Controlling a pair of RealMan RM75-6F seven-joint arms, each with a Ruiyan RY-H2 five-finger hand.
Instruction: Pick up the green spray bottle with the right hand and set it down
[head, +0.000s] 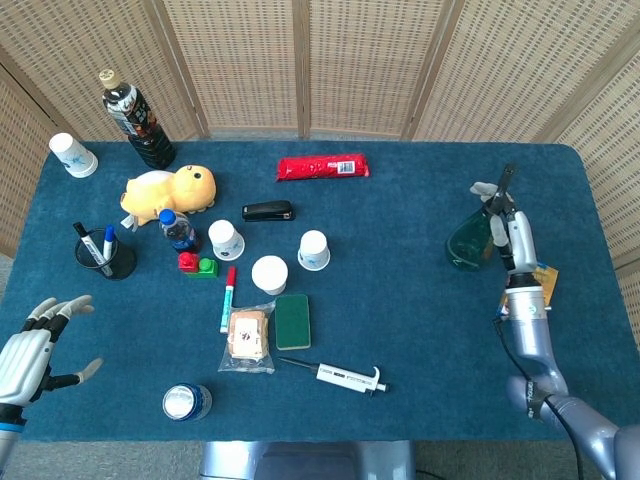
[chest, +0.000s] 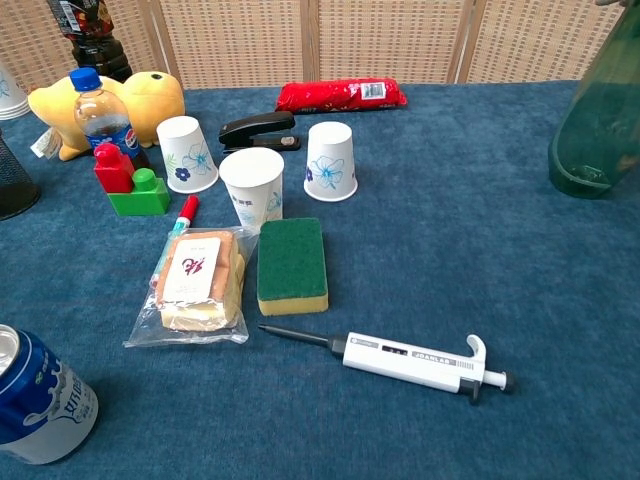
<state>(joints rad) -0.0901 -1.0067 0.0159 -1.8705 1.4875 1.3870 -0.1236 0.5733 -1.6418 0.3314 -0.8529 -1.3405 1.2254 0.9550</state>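
Bottle, the green spray bottle (head: 468, 243), is sitting near the table's (head: 400, 330) right edge with the right hand (head: 505, 232) gripping it. Left hand (head: 30, 352) is hovering open. Lowering should be level, then fingers releasing gently.

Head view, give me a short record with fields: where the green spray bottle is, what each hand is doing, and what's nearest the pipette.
bottle: green spray bottle at the table's right side, tilted
right hand: right hand grips the bottle near its top
left hand: left hand at near-left table edge, fingers spread, holding nothing
nearest pipette: pipette lies just below the green sponge
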